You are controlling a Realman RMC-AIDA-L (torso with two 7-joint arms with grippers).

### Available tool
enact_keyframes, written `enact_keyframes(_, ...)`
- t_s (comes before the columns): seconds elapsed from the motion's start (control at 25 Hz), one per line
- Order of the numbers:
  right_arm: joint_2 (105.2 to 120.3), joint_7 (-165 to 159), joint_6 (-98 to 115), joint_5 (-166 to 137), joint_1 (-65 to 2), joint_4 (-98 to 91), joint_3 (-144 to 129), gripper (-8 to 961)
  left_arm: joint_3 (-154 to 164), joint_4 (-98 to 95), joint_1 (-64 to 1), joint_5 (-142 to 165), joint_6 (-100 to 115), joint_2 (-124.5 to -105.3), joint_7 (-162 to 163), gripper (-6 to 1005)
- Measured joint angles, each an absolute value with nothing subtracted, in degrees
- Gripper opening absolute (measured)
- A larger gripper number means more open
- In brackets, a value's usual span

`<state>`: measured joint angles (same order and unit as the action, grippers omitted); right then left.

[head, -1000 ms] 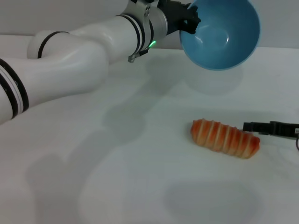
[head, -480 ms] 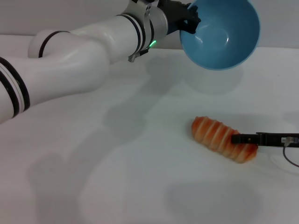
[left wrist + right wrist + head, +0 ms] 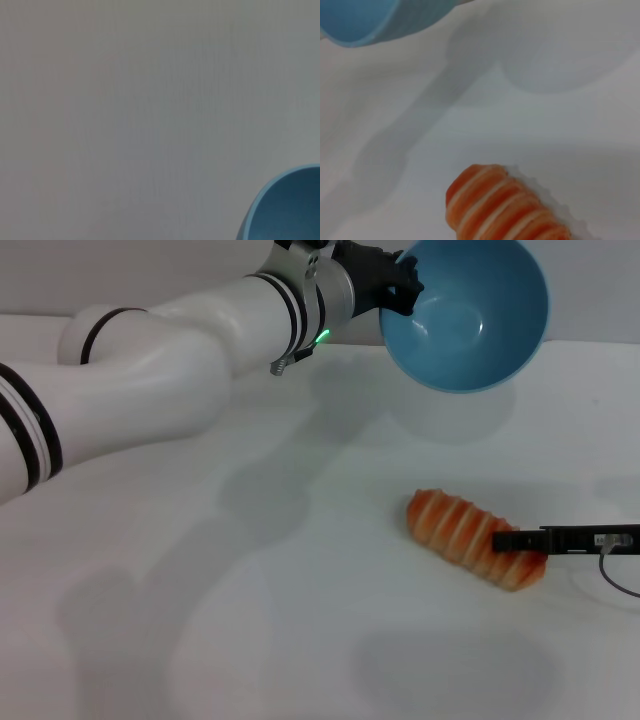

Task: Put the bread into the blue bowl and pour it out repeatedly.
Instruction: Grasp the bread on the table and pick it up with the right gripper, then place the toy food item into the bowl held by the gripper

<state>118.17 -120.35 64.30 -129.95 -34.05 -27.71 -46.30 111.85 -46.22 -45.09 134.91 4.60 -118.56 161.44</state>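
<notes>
The blue bowl hangs in the air at the back of the table, tipped so that its empty inside faces me. My left gripper is shut on its rim. A slice of the bowl fills one corner of the left wrist view. The bread, orange-brown with pale stripes, lies on the white table at the right. My right gripper reaches in from the right edge and overlaps the loaf's right end. In the right wrist view the bread lies close by and the bowl is farther off.
My left arm stretches across the table's back left, casting shadows on the surface below it. A thin cable loops at the right edge beside the right gripper.
My right gripper has slid leftwards from beyond the loaf until it overlaps the bread's right end. The bowl has barely moved.
</notes>
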Motion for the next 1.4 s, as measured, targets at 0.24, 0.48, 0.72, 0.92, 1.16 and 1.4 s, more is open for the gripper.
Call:
enact_keyframes(0.24,118.21,-119.7,65.9,-129.2,-33.0,-29.9,-45.7,499,111.9,-46.0,-45.1,134.9,4.7,-118.56,161.1,-2)
enact_keyframes(0.48,118.21,-116.7,71.8,-123.8,-29.8,-35.8,-41.6,456,110.8,-43.3,-46.4,135.1,4.7,-118.38,160.8,-1)
enact_keyframes(0.72,117.66,-116.4,74.1,-124.5,-28.5,-37.1,-31.9,431,106.8,-34.4,-52.9,135.6,5.7,-117.97,159.6,-1)
enact_keyframes(0.92,117.41,-116.9,74.0,-126.9,-27.4,-37.3,-23.7,392,104.5,-32.6,-55.6,135.6,5.6,-118.06,155.0,-1)
enact_keyframes(1.16,117.74,-116.7,75.7,-126.5,-25.4,-39.8,-17.7,338,104.6,-32.5,-57.5,135.6,7.8,-118.3,153.1,-2)
enact_keyframes(1.4,118.13,-115.2,80.1,-122.3,-25.0,-46.0,-16.9,263,105.3,-32.8,-58.4,135.6,15.6,-118.65,153.1,-1)
